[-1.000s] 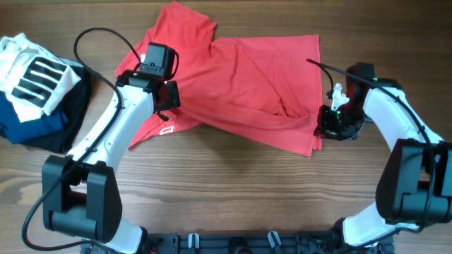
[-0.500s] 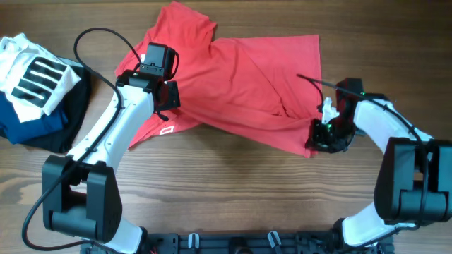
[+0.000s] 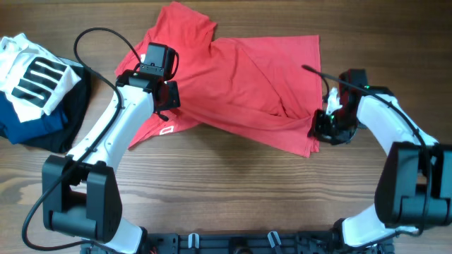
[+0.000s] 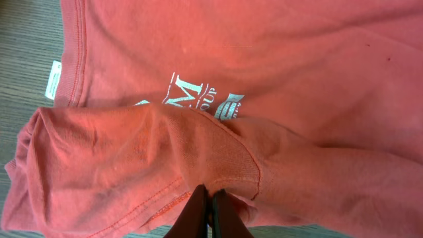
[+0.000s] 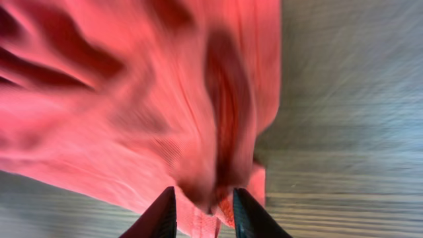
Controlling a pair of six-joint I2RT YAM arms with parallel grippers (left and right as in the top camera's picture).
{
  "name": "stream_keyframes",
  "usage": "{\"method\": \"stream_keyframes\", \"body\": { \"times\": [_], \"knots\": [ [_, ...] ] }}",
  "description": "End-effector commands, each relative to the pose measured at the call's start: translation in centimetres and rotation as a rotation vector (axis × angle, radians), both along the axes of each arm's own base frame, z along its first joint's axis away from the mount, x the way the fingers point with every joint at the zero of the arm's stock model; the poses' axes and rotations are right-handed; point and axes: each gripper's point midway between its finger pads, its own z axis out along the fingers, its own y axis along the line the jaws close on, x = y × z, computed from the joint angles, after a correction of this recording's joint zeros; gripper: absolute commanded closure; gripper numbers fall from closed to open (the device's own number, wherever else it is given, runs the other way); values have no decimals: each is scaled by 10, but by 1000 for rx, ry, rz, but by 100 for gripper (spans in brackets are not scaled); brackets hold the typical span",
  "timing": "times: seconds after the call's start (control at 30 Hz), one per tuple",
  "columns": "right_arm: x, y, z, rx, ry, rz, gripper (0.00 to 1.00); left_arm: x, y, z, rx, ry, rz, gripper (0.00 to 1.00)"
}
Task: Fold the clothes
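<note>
The red T-shirt lies spread and rumpled across the back of the table, its white tag at the lower left hem. My left gripper is over the shirt's left side. In the left wrist view it is shut on a fold of the sleeve, just below the white lettering. At the shirt's lower right corner my right gripper holds its jaws apart. The right wrist view shows it with a bunched bit of hem loose between the fingers.
A pile of other garments sits at the far left: a white one with black stripes on navy and black ones. Bare wooden table runs along the front, and both arm bases stand near the front edge.
My right gripper dipped toward the shirt's lower right corner, came back up a little, and its jaws have spread wider. The left arm and the shirt's left side have not moved.
</note>
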Motion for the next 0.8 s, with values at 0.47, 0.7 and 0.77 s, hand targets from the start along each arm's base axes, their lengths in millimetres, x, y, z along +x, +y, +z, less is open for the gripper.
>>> {"method": "stream_keyframes", "body": {
  "times": [0.47, 0.7, 0.77],
  "knots": [
    [30, -7, -8, -37, -111, -17, 79, 1, 5, -1, 19, -1, 12, 96],
    [32, -3, -8, -11, -124, 1, 94, 1, 5, -1, 19, -1, 12, 96],
    [32, 1, -6, 14, -126, 14, 96, 1, 5, -1, 19, -1, 12, 96]
  ]
}}
